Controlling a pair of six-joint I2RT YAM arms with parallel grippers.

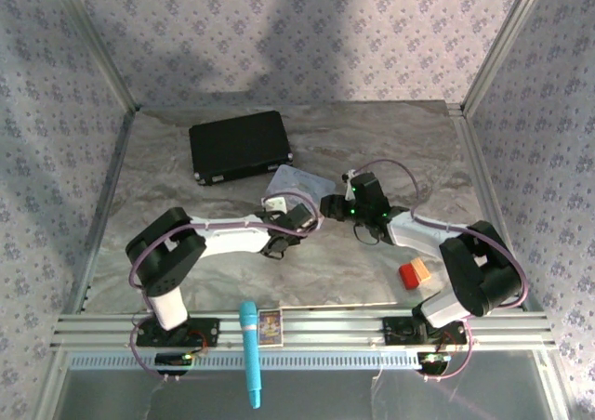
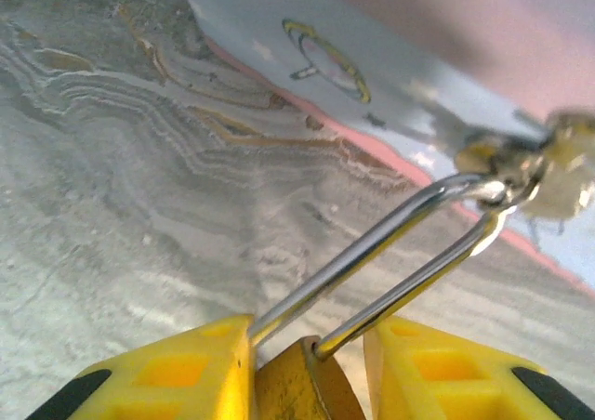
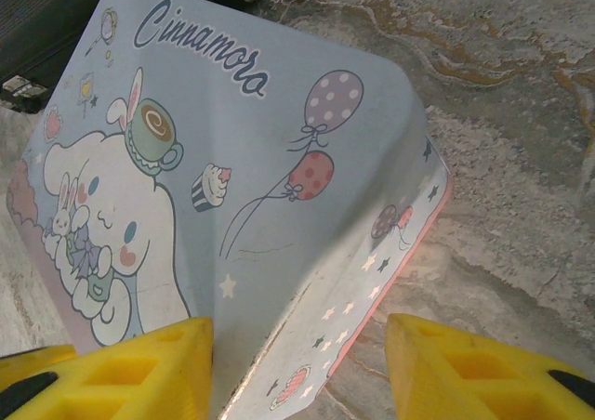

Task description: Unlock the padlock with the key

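Note:
The brass padlock (image 2: pixel 299 388) sits between my left gripper's (image 2: pixel 307 369) yellow fingers. It rests against the left finger, and a gap separates it from the right finger. Its silvery shackle (image 2: pixel 390 245) points up and right over the table to a blurred silvery piece (image 2: pixel 521 174) at its bend, the tin's clasp. From above, the left gripper (image 1: pixel 302 217) is at the near edge of the pale blue tin (image 1: pixel 290 182). My right gripper (image 3: pixel 297 369) stands open astride a corner of that tin (image 3: pixel 260 160), with table showing by its right finger.
A black case (image 1: pixel 239 146) lies at the back left. A red-and-orange block (image 1: pixel 415 273) sits by the right arm's base. A teal handle (image 1: pixel 249 350) and a small card (image 1: pixel 270 325) lie on the front rail. Patterned walls enclose the table.

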